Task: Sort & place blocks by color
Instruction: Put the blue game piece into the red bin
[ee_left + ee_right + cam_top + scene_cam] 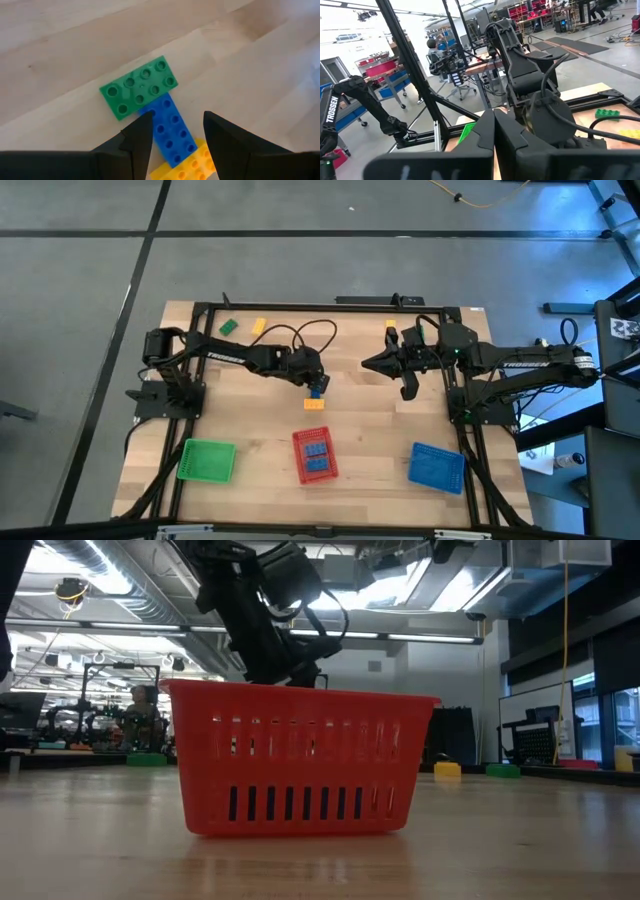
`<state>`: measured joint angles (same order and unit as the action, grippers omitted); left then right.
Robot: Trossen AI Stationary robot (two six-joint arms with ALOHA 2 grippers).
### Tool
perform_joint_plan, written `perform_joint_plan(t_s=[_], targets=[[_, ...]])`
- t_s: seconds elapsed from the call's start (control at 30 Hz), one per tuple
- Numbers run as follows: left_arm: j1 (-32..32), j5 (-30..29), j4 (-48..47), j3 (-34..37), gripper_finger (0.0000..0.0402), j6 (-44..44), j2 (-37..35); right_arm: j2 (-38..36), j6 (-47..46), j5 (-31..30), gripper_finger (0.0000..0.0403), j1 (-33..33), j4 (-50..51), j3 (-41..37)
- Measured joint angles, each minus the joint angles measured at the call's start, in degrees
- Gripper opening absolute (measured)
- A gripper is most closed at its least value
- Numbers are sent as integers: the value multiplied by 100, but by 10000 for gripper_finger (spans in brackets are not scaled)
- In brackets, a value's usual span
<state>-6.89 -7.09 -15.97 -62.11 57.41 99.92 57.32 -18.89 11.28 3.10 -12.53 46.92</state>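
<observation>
At the table's middle, a green brick [142, 87], a blue brick [171, 131] and a yellow brick [189, 166] lie end to end in a chain on the wood. My left gripper [174, 132] is open, slanting down, one finger on each side of the blue brick [318, 388]. It hides the green brick in the high view; the yellow brick [315, 404] shows nearer. My right gripper [493, 132] is shut and level, raised at the right [366, 363]. More bricks lie by the far edge: green [228, 326], yellow [259, 326] and yellow [390, 330]. My left gripper straddles the blue brick's long sides, slanting down along it. One fingertip [142, 127] overlaps the brick's edge [152, 120], and wood shows between the other fingertip [215, 131] and the brick. Whether it touches the brick I cannot tell.
Three mesh trays stand along the near edge: green [207, 460], red [300, 442] holding blue bricks, and blue [437, 466]. The red tray [300, 760] fills the low view's middle. A black frame [330, 305] borders the table.
</observation>
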Motion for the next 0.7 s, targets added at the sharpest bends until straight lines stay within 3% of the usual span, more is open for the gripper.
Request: perform_joint_plan(t_s=[0.27, 0.47, 0.7], targets=[[299, -22, -68, -329, 167, 490, 1, 0, -2, 228, 0, 2, 44, 0], [472, -637, -1561, -1119, 167, 425, 356, -28, 63, 386, 0, 9, 91, 0], [459, -697, -1623, -1268, 167, 944, 802, -172, 121, 394, 0, 10, 201, 2]])
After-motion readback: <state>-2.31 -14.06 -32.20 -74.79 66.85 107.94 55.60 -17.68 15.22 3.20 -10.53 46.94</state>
